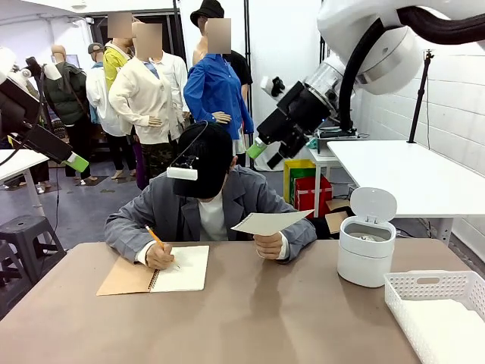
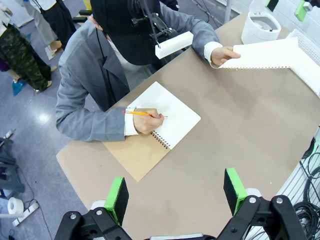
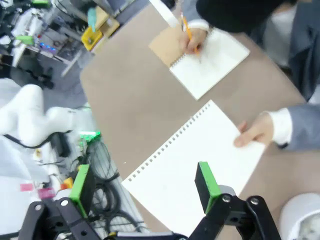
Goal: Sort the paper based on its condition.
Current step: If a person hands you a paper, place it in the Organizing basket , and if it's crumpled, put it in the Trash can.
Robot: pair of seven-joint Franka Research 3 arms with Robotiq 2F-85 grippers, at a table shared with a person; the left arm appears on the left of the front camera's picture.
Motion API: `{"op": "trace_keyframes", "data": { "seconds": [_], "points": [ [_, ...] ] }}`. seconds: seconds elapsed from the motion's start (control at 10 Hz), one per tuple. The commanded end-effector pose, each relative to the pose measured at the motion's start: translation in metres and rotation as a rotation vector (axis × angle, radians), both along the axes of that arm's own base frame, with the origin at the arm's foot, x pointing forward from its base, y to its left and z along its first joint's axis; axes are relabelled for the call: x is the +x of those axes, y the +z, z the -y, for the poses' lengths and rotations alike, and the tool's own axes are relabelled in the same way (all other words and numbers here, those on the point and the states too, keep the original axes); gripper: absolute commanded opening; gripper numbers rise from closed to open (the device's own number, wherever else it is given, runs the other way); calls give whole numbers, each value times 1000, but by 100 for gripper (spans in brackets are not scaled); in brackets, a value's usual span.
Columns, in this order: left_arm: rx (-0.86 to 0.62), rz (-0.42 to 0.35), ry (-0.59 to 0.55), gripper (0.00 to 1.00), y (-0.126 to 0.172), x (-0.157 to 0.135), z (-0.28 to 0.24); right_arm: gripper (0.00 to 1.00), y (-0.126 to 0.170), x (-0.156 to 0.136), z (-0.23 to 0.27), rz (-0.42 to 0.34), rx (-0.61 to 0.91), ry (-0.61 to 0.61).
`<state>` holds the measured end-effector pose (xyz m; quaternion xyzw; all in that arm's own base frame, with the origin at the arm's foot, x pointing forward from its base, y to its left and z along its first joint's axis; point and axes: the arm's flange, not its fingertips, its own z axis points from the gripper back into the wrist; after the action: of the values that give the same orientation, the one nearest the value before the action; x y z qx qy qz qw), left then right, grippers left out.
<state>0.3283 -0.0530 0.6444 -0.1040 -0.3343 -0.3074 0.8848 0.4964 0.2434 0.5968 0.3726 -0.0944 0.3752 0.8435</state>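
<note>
The person across the table holds one sheet of paper [image 1: 273, 221] up flat in one hand; it is white, with a torn perforated edge. The same paper [image 3: 200, 155] lies just under my right gripper [image 3: 143, 182], which hovers above it, open and apart from it. In the front view my right gripper [image 1: 261, 155] hangs beside the person's head. At the picture's left, my left gripper [image 1: 76, 162] is raised. That left gripper [image 2: 176, 195] is open and empty over the table's near part, far from the paper [image 2: 265, 54].
The person's other hand writes with a pencil in an open spiral notebook [image 1: 178, 269] with a brown cover. A white bin [image 1: 366, 250] with its lid up stands at the right. A white slotted basket [image 1: 436, 303] sits at the front right corner.
</note>
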Motion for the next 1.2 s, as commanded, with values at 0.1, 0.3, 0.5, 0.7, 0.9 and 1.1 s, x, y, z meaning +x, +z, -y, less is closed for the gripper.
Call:
{"op": "trace_keyframes", "data": {
  "seconds": [0.1,0.3,0.5,0.7,0.9,1.1],
  "points": [
    [2,1,-1,100,0,0,-1,100,-28,23,12,-317,9,-88],
    [2,1,-1,100,0,0,-1,100,-65,32,28,-510,20,-118],
    [2,1,-1,100,0,0,-1,100,-91,26,40,-610,12,-153],
    [2,1,-1,100,0,0,-1,100,-91,19,44,-435,65,-148],
    [2,1,-1,100,0,0,-1,100,-101,29,45,-581,-9,-144],
    [2,1,-1,100,0,0,-1,100,-101,29,45,-581,-9,-144]
  ]
}}
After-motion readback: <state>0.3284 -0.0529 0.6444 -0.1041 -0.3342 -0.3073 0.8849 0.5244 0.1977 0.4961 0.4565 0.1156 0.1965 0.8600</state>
